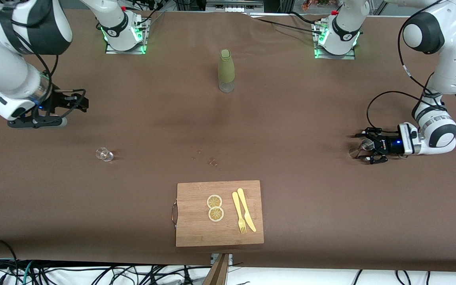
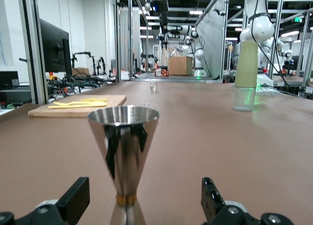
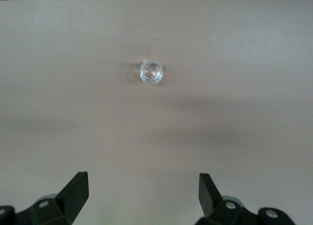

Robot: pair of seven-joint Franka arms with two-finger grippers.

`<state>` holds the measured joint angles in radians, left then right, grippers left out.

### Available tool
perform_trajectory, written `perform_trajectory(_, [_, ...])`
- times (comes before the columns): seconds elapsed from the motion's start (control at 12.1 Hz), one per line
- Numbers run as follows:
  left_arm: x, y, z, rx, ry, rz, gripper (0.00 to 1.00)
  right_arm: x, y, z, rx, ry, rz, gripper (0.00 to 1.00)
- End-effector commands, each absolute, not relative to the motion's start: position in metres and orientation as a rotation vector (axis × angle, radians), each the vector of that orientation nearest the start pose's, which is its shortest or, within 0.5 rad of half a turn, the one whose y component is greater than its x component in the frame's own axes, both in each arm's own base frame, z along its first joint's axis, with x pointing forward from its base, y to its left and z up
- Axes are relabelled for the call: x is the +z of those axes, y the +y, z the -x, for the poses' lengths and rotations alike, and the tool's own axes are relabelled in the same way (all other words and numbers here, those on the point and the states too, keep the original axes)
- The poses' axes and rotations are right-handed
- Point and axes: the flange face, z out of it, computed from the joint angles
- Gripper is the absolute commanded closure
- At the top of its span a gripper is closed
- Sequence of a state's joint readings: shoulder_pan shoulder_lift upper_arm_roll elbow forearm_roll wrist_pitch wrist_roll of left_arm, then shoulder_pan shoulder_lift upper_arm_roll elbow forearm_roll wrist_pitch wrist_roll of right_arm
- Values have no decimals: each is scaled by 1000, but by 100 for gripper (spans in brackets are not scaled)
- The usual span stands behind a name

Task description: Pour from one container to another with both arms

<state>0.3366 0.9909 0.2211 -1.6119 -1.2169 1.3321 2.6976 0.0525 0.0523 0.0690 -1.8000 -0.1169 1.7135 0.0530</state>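
Note:
A steel jigger (image 1: 357,151) stands upright on the brown table toward the left arm's end. My left gripper (image 1: 361,147) is low at the table and open, one finger on each side of the jigger (image 2: 123,137), with a gap to it on both sides. A small clear glass (image 1: 104,154) stands toward the right arm's end. My right gripper (image 1: 84,99) hangs open and empty above the table, near the glass (image 3: 151,72) but not directly over it.
A bottle with a green sleeve (image 1: 226,71) stands mid-table near the robots' bases. A wooden cutting board (image 1: 196,229) lies by the front edge, carrying two lemon slices (image 1: 215,208), a yellow fork (image 1: 239,217) and a knife (image 1: 246,209).

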Motion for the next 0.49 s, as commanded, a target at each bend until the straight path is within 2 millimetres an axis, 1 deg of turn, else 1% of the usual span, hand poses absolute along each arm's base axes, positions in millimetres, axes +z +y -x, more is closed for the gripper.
perform_trajectory(0.0, [75,222,-546,1117,-1362,-1335,0,522,57,-563,203,-117,3263,0])
perform_trajectory(0.17, [82,234,-548,1055,-1371,-1360,0,543,55,-561,225,-83,3261,0])
perform_trajectory(0.25, [89,243,-550,1030,-1384,-1383,0,553,49,-559,236,-65,3263,0])
perform_trajectory(0.33, [96,251,-554,1009,-1396,-1405,0,563,45,-554,237,-53,3262,0])
perform_trajectory(0.41, [104,254,-558,995,-1393,-1423,0,571,41,-551,217,-21,3243,0])
